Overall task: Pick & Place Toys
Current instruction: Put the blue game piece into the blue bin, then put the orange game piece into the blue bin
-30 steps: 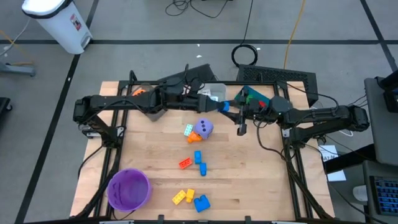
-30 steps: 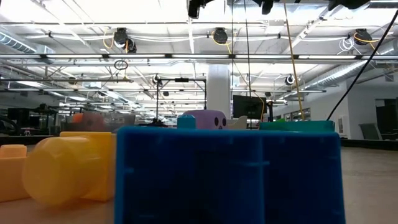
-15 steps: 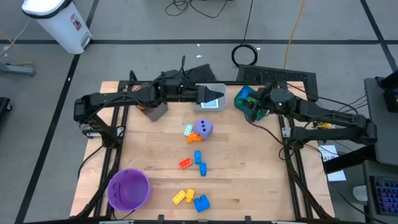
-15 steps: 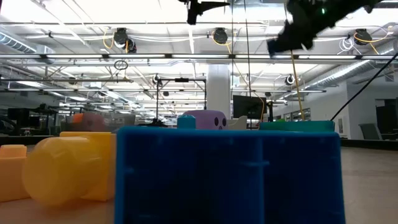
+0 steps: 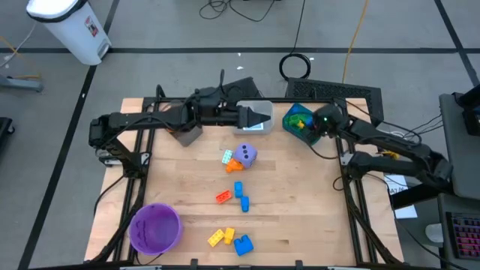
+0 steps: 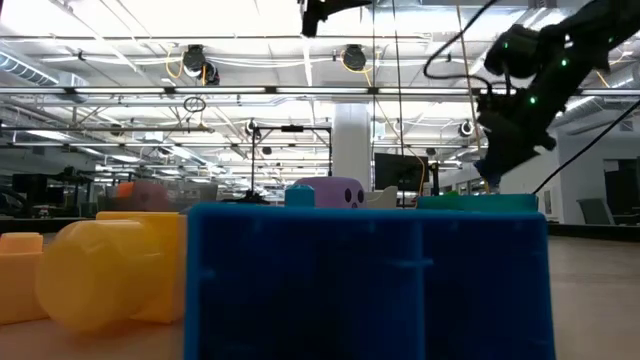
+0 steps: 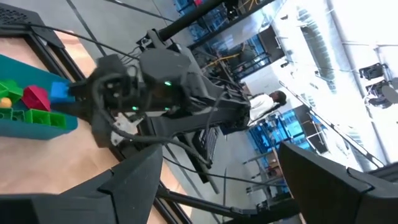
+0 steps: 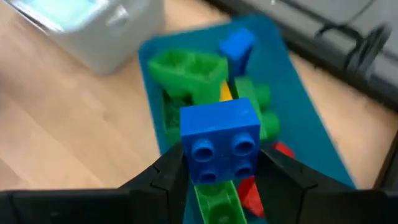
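Sorting is being carried on: a blue brick (image 8: 219, 135) is being gripped in the right claw (image 8: 219, 177) above the teal bin (image 5: 288, 120) for dropping among sorted bricks, while the left claw (image 5: 264, 118) is being held wide and empty over the white bin (image 5: 255, 127) on the desk (image 5: 300, 202).

Bare table (image 5: 300, 195) right of the brick cluster (image 5: 234, 193), back edge crowded (bins (image 5: 255, 116), both arms)
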Available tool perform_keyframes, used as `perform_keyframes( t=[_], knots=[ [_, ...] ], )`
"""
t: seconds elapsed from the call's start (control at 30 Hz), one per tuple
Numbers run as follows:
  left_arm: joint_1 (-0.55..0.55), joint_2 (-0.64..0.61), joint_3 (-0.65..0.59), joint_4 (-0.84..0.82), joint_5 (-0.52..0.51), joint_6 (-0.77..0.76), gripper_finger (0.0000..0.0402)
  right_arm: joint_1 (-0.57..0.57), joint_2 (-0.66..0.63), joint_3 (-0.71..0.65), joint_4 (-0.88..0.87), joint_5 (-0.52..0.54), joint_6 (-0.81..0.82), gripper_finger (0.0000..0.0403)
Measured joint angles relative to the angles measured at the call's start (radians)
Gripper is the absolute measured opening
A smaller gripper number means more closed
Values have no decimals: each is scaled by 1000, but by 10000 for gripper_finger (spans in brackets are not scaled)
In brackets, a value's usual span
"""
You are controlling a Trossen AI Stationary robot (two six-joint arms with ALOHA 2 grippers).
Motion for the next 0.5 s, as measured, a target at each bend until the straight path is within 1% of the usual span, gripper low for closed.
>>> perform_keyframes(
  t=[0.1,0.3,0.5],
  knots=[
    [-8,0,0,-1,0,8,328,-30,4,-32,6,-17,0,152],
    [-13,0,0,-2,0,11,328,-46,3,-45,23,-31,-5,209],
    [-13,0,0,-7,1,34,328,-45,-7,-45,72,-126,0,265]
  ],
)
